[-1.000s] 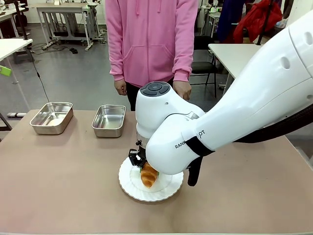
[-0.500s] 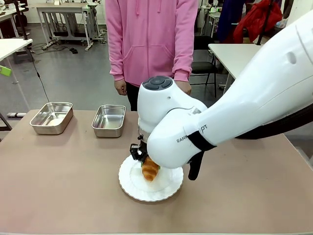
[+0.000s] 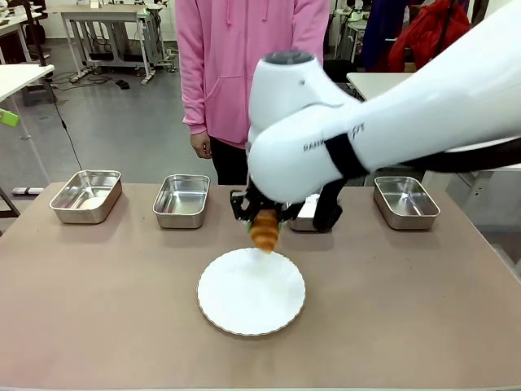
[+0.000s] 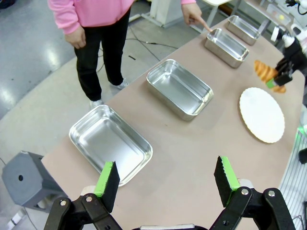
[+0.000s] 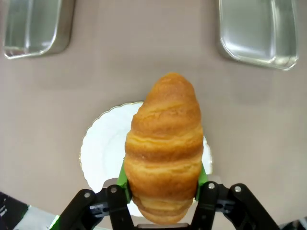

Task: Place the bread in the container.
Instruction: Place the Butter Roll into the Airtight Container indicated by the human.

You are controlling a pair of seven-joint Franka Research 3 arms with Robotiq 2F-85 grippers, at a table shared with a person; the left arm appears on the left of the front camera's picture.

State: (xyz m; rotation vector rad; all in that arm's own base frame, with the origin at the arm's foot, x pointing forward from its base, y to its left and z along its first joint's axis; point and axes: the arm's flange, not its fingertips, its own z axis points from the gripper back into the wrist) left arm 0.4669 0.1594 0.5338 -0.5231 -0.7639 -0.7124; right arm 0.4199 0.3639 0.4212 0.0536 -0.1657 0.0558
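Croissant, front view: a second ago it lay on the white plate under the right arm; now it hangs clear above the plate's far edge, pinched in the right gripper, tip pointing down. The arm's wrist has risen with it, uncovering a steel tray at the right and part of another behind the gripper. The plate is round, matte, with a scalloped rim, and now lies bare. Two more trays sit at the left: shallow, rectangular, shiny stainless steel, with rounded corners and rolled rims. The tabletop is smooth brown. A person in a pink hooded top stands at the far side.

Left wrist view: left gripper, black with green pads, jaws wide apart and holding nothing, above the table's edge. Four trays run in a row away from it; the person's finger points down at the rim of the third tray. The croissant shows small beyond the plate, held off the table.

Right wrist view: the croissant is golden brown, ridged in flaky bands and tapered to a blunt tip. Green pads press its wide end from both sides. The plate lies below it, with one tray corner at each upper side.
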